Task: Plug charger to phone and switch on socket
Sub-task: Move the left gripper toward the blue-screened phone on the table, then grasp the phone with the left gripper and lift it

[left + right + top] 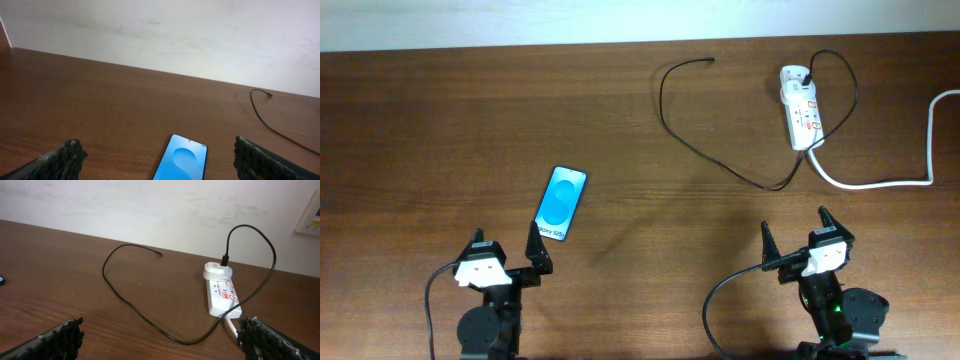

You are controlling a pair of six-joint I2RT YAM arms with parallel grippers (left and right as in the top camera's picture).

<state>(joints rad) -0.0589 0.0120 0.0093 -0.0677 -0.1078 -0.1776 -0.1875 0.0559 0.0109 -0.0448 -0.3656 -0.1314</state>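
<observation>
Both tools are spread wide and empty. The left tool (507,243) and right tool (795,222) sit raised over the near edge of the bench (440,120), with both arms drawn back and their fingers pointing ahead across it.

The phone (561,203) lies flat and lit just ahead of the left tool, beside its right finger. Ahead of the right tool and slightly to its right lies the socket (800,110), with the charger (665,110) apparently seated at its far end. The black cable loops back toward the right tool, then swings away to its left. Its small plug tip (710,60) lies free, far ahead.

No step looks started. The next move is probably a short reach to the phone by the left tool. Plugging it in would need a narrow pinch just behind that tip, with the thin cable lying flat on the wood.
</observation>
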